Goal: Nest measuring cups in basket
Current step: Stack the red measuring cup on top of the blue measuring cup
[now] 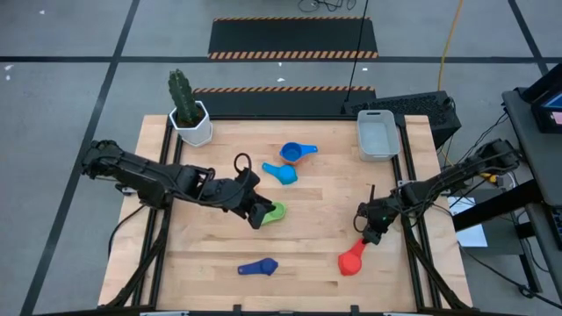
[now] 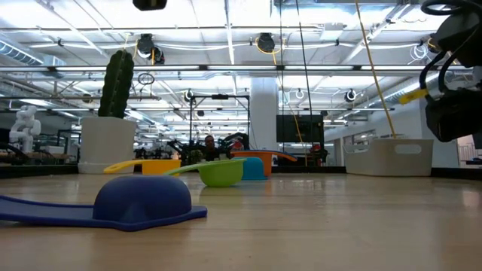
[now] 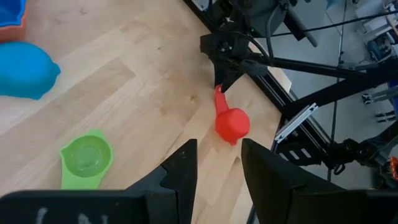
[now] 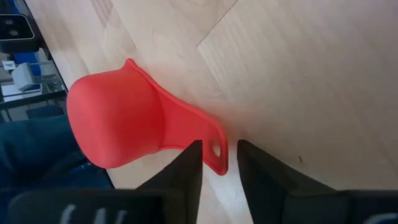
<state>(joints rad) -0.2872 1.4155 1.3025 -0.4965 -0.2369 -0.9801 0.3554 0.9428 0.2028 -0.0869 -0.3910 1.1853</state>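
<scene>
The right gripper (image 4: 219,163) is closing on the flat handle tip of the smooth red cup (image 4: 118,127), bowl-down at the table's (image 1: 307,237) five o'clock.

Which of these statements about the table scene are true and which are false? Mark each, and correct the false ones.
1. The red cup lies upside down. True.
2. The right pincer is at the red cup's handle. True.
3. The basket already holds cups. False: it looks empty.
4. The green cup lies next to the left pincer. True.
5. The dark blue cup sits beside the cactus pot. False: it lies near the table's front edge, far from it.
</scene>
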